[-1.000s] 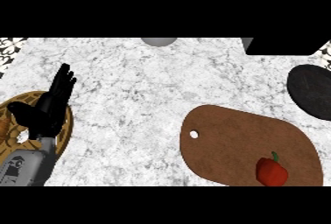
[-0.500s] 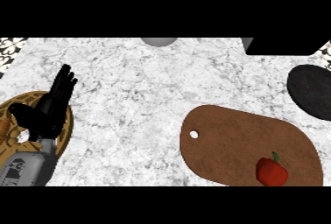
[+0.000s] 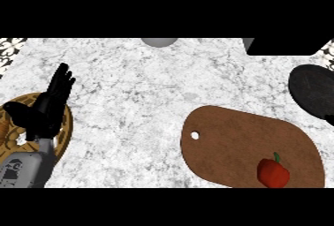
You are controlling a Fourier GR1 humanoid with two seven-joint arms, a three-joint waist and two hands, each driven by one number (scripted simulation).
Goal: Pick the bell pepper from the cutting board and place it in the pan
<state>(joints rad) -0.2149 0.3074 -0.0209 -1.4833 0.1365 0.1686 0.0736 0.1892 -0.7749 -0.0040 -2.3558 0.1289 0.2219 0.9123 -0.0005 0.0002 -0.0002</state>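
A red bell pepper with a green stem lies on the near right part of the brown cutting board. The black pan sits at the right edge, beyond the board. My left hand rests open at the left, fingers up, far from the pepper and the pan. My right hand just shows at the right edge of the head view.
A round woven basket or tray lies under my left hand at the left edge. A grey round object sits at the far edge, and a black box at the far right.
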